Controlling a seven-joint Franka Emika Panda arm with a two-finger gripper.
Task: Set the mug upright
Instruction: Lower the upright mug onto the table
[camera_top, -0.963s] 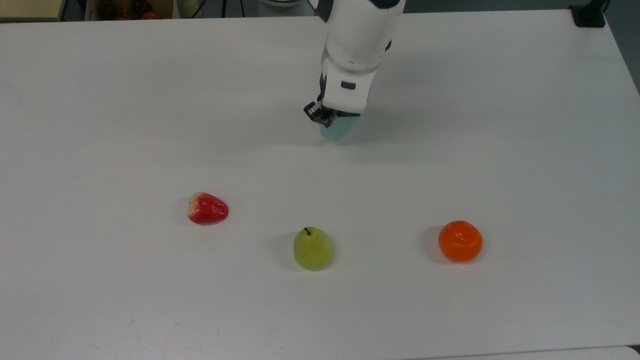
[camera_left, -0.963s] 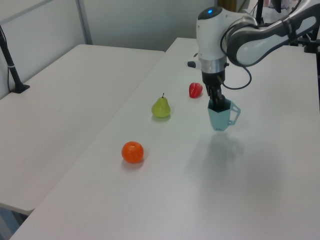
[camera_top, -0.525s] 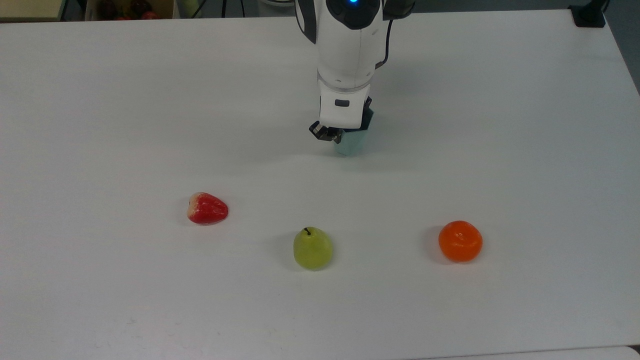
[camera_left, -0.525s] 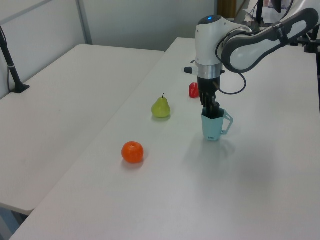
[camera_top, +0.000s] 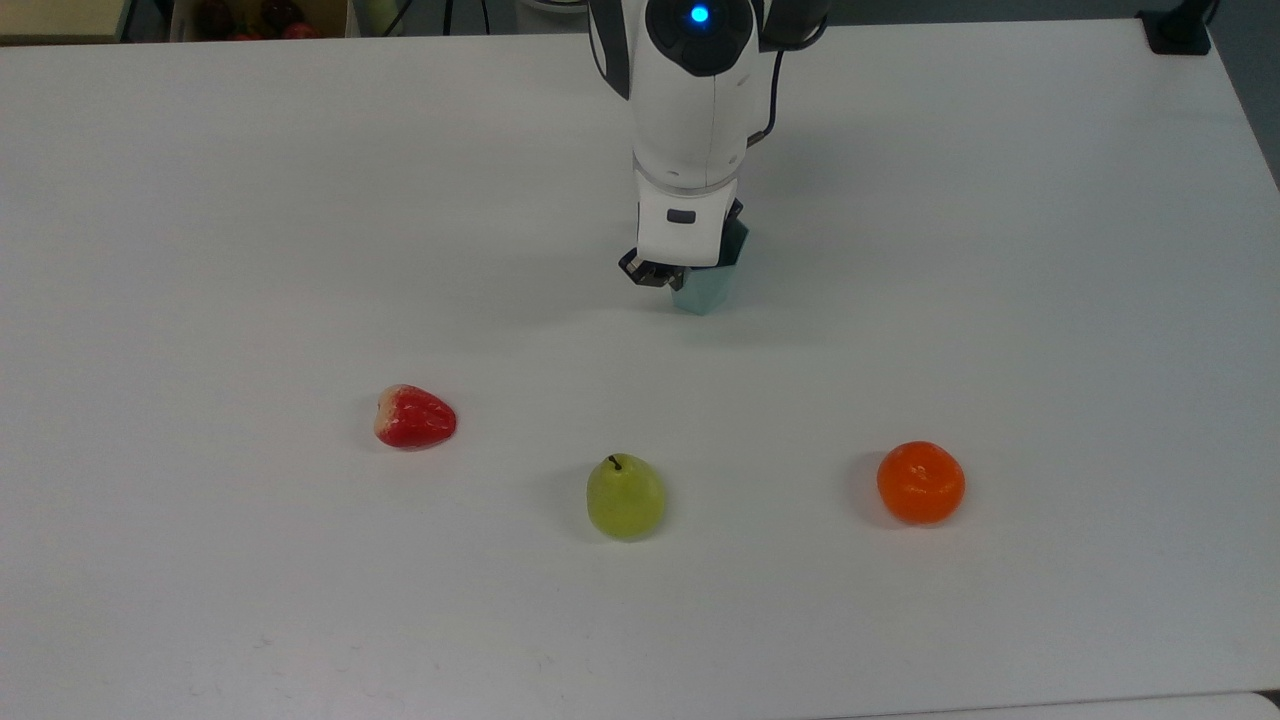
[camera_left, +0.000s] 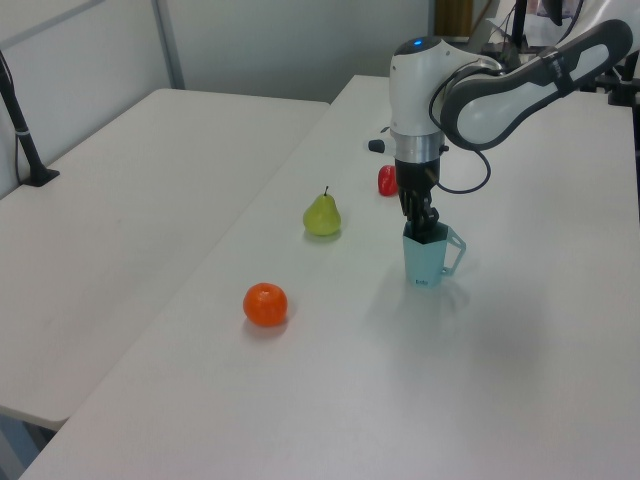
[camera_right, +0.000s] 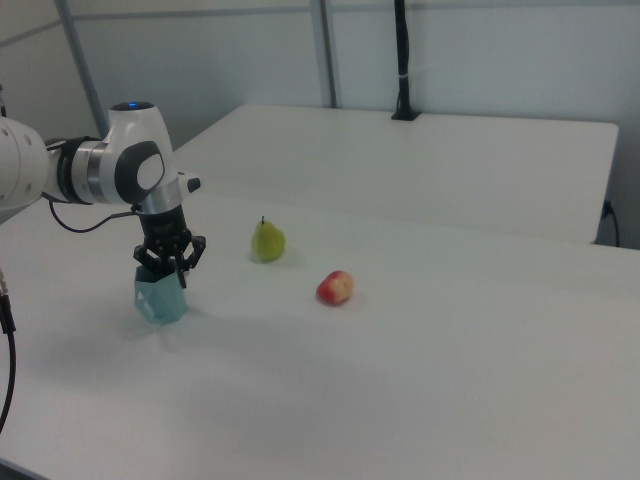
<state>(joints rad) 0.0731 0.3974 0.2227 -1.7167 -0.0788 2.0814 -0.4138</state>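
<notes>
White and bare apart from a few pieces of toy fruit, the table (camera_top: 1000, 200) runs wide under the robot arm, with a second pale table beyond it in the left view. Taking the pear (camera_top: 625, 497) as the centre of a clock in the top view, the strawberry (camera_top: 414, 417) lies at about ten o'clock, the orange (camera_top: 920, 483) at three, and the mug (camera_top: 705, 290) at about twelve, well apart from all three. The mug stands upright in the left view, mouth up and narrow base down on the table, its handle sticking out toward the left view's right. The gripper (camera_left: 424, 225) comes straight down into the mouth and appears closed on the rim, one finger inside the mug and one outside; the right view shows the same pinch on the wall from above. Judging from this, the turning part of the job looks done: the mug is on its base and no longer tilted. What seems left is to let go of the rim and lift clear without knocking the light mug over.
</notes>
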